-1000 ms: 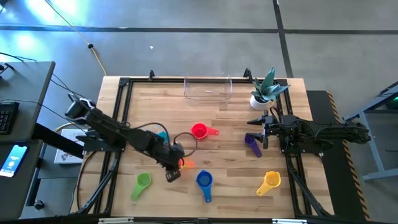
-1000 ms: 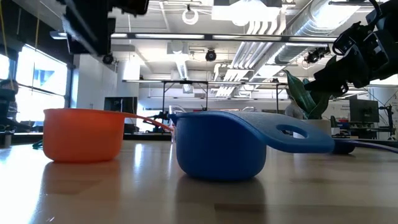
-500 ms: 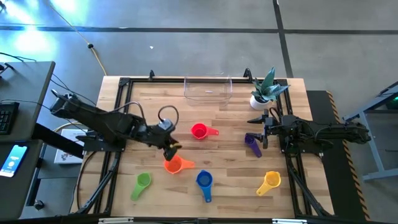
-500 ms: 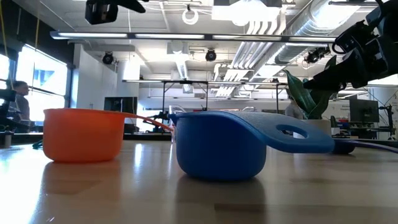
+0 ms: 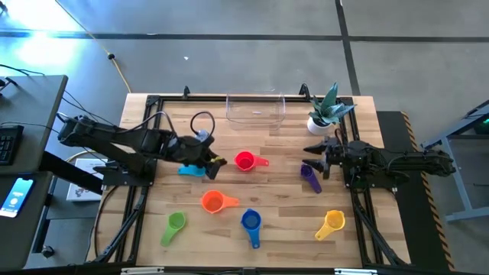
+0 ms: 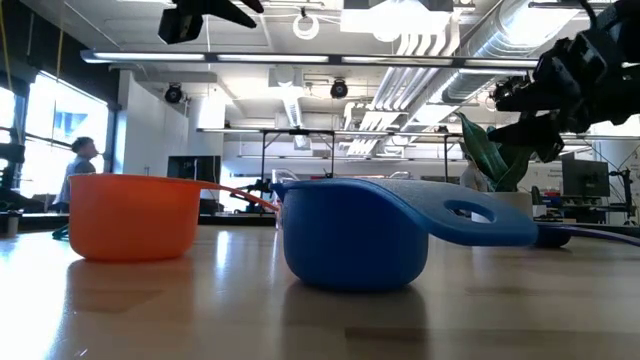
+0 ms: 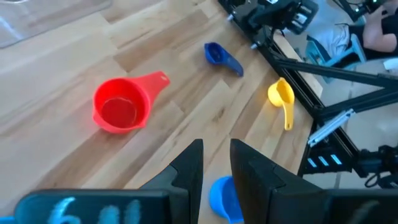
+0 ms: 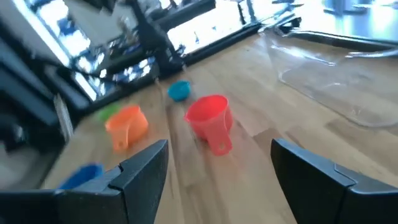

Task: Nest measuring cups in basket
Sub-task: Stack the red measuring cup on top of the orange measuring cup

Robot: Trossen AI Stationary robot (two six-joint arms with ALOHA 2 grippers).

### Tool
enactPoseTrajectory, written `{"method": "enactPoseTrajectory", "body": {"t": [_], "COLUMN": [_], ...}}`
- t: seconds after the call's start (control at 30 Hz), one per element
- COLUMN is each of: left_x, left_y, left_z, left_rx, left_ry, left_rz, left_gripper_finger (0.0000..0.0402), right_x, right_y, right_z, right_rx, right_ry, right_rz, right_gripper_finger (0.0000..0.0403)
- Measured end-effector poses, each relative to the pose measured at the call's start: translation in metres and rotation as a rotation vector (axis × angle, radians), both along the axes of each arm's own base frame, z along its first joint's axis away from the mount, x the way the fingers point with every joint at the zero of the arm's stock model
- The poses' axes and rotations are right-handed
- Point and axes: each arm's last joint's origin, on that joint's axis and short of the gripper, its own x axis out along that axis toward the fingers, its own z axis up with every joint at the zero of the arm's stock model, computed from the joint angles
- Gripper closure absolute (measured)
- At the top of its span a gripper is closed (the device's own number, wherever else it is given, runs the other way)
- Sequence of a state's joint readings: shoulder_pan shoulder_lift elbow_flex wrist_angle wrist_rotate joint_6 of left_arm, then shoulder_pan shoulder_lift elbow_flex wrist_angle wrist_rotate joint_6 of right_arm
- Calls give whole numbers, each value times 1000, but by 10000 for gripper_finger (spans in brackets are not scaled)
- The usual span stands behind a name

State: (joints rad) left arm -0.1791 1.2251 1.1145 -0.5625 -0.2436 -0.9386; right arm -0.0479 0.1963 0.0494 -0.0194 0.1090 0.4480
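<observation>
Several measuring cups rest on the wooden table: red (image 5: 244,160), orange (image 5: 212,202), teal (image 5: 190,169), green (image 5: 175,223), blue (image 5: 250,221), yellow (image 5: 331,222) and purple (image 5: 310,175). The clear basket (image 5: 255,109) stands at the table's far edge. My left gripper (image 5: 216,163) hovers above the table between the teal and red cups, slanting down. Its fingers (image 7: 191,163) stand a little apart with bare wood showing between them. My right gripper (image 5: 315,156) hangs open, level, just above the purple cup, and holds nothing.
A white pot with a green plant (image 5: 322,113) stands at the far right, beside the basket. Black frame rails (image 5: 150,130) border the table. Bare wood lies between the red cup and the basket. A person (image 6: 80,160) shows far off in the room.
My left gripper has risen from just above the orange cup and gone toward the table's far edge, tipping from steeply down to a shallower slant. The orange cup has stayed where it was on the table. My right gripper has rolled a little in place.
</observation>
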Motion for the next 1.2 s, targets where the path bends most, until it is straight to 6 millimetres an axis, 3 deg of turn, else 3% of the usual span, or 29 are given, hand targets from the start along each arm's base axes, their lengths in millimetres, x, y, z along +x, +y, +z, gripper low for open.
{"method": "enactPoseTrajectory", "body": {"t": [0.2, 0.47, 0.83, 1.0, 1.2], "left_x": [1, 0, -8, -20, -36], "left_y": [1, 3, 5, 7, 13], "left_z": [1, 1, 8, 20, 33], "left_rx": [4, 42, 51, 89, 166], "left_ry": [-11, -10, -32, -77, -119], "left_rz": [11, 21, 3, -28, -66], "left_gripper_finger": [332, 332, 332, 332, 332], "right_x": [1, -5, -12, -9, 11], "right_y": [-3, -8, -6, -6, -7], "right_z": [16, 41, 62, 85, 116], "right_rx": [102, 59, 66, -34, -114], "right_ry": [-192, -455, -683, -653, -492], "right_rz": [-104, -309, -240, -240, -242], "right_gripper_finger": [128, 128, 128, 128, 128]}}
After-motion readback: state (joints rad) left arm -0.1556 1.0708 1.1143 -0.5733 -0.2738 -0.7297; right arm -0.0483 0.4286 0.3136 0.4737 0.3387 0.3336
